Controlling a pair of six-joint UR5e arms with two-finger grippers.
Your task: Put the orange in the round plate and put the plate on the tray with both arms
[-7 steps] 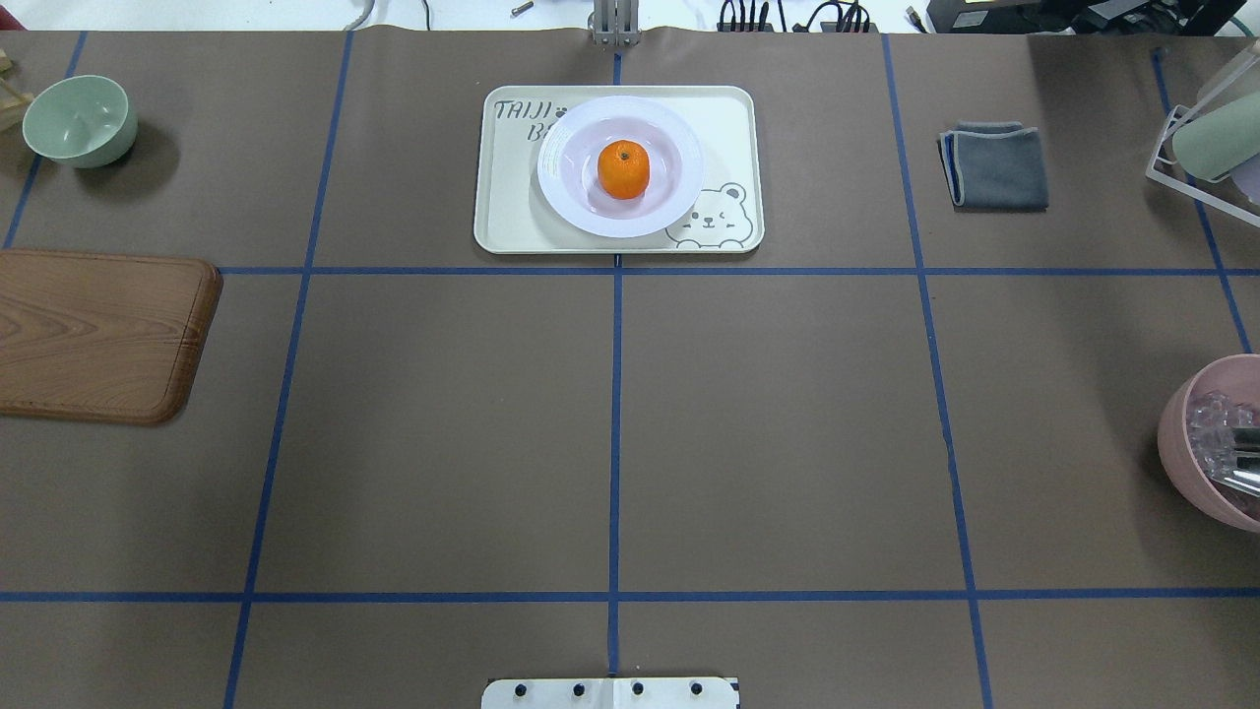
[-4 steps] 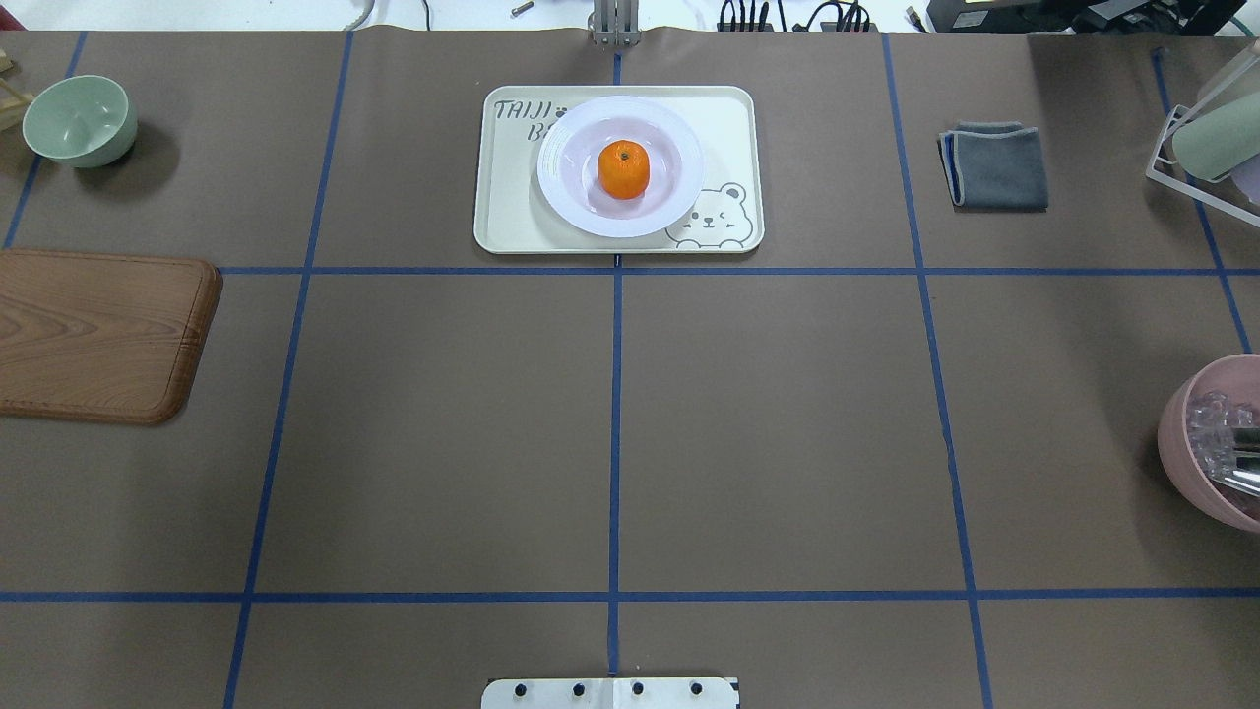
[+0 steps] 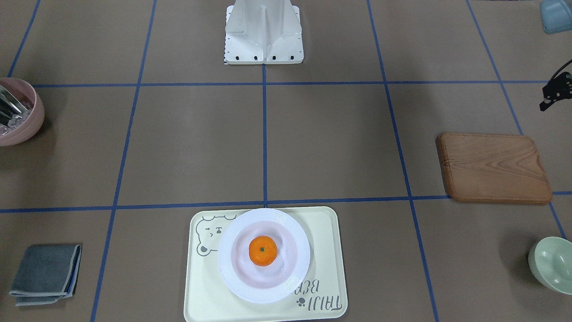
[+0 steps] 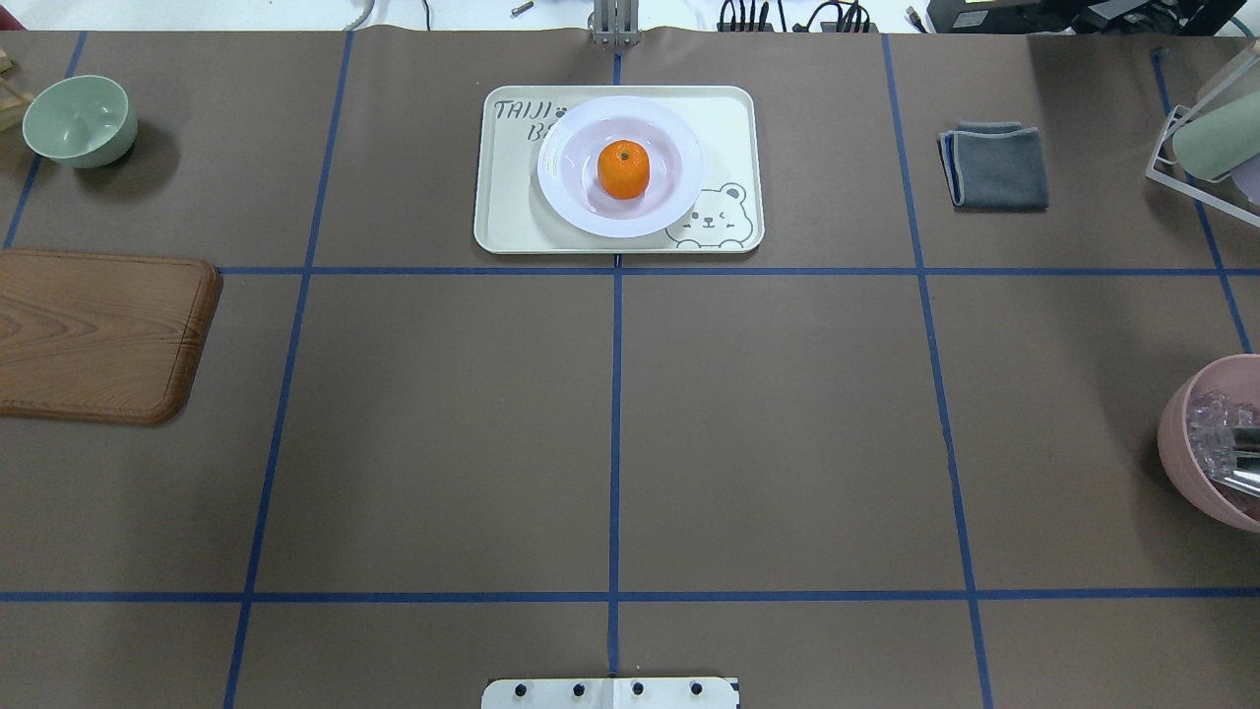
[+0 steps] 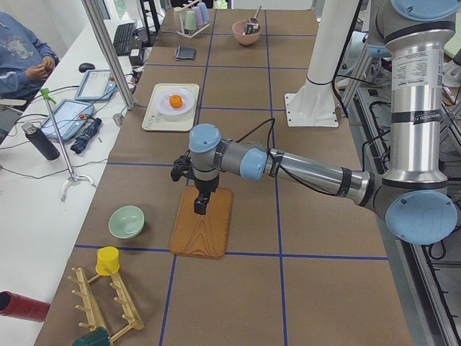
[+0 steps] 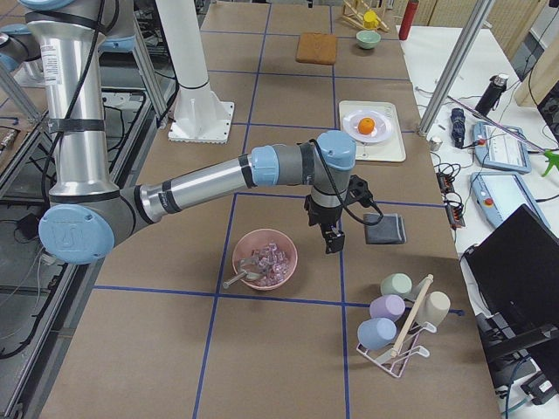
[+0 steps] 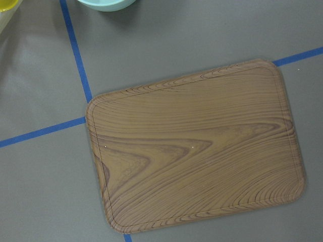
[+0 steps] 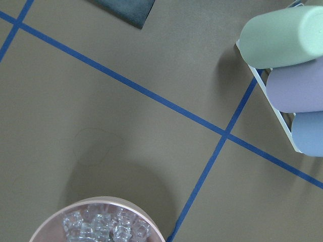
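Orange (image 4: 623,169) in round plate (image 4: 568,200) on tray (image 4: 507,202), well apart from both jaws.

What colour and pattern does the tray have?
The tray is cream with a grey bear and lettering; clearest in the overhead exterior view.

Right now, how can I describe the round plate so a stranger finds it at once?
On the brown table, a cream tray with a bear drawing lies at the middle of the edge far from the robot. The round plate sits on it and holds an orange. It is white with a ribbed rim, unlike the green bowl and the pink bowl near the table's ends.
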